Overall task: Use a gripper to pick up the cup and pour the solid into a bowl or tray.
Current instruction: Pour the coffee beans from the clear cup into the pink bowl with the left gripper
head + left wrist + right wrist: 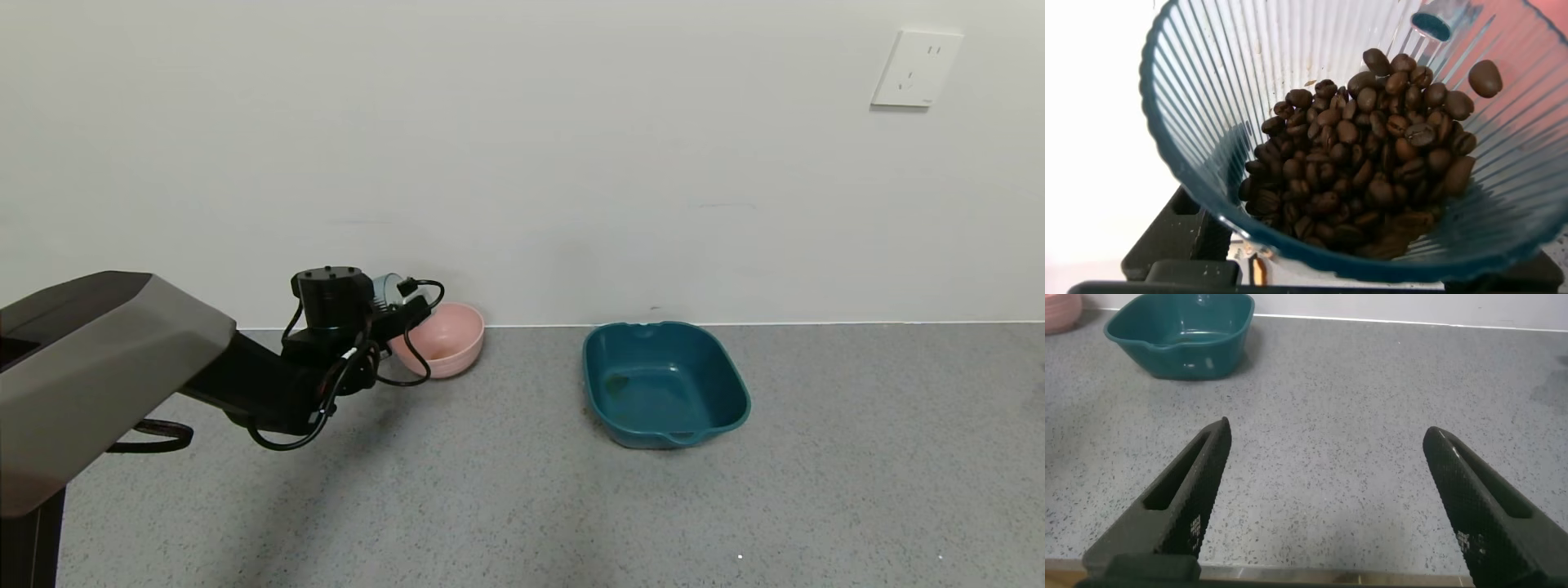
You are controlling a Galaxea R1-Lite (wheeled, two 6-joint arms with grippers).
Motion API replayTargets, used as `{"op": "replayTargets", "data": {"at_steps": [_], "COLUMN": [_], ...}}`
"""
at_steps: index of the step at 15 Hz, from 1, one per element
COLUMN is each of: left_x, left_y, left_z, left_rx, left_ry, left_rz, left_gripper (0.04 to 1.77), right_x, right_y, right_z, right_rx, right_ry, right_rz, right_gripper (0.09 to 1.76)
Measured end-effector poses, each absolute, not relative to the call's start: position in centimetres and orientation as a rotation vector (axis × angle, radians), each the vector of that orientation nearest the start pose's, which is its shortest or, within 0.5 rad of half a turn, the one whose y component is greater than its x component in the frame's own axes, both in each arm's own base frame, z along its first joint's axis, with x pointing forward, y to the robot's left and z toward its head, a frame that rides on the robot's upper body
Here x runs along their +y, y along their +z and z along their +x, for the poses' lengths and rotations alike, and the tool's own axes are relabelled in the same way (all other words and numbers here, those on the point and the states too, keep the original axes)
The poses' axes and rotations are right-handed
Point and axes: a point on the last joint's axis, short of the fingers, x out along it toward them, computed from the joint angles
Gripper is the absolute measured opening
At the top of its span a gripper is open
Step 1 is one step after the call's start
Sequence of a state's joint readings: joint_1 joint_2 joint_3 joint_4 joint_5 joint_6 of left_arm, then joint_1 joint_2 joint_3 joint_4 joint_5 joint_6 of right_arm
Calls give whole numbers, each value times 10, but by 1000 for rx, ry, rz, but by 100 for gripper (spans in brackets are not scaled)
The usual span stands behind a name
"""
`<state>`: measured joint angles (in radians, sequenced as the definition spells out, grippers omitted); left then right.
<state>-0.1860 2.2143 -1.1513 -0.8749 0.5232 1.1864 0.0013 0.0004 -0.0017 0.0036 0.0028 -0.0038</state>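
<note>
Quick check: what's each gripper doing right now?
Left gripper: closed on the cup, tipped toward the pink bowl.
Right gripper: open, empty, above the table.

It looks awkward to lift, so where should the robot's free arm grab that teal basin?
Probably its thin rim on the near side, beside the small lip, coming down from above with one jaw inside and one outside. The teal basin sits upright, open-topped, and looks too wide to span. The right gripper is open and free; the left gripper holds the cup.
</note>
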Motion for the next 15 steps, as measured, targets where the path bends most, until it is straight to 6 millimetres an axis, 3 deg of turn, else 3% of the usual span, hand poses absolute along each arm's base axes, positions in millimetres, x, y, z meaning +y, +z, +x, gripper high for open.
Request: {"op": "replayTargets", "data": {"at_steps": [15], "left_x": [-79], "left_y": [110], "left_z": [427], "left_rx": [346], "left_ry": [158], "left_rz": [1437], "left_gripper": [132], "right_x": [0], "right_y": [76], "right_z": [-23], "right_rx": [2], "right_ry": [4], "right_rz": [-4], "right_gripper": [171]}}
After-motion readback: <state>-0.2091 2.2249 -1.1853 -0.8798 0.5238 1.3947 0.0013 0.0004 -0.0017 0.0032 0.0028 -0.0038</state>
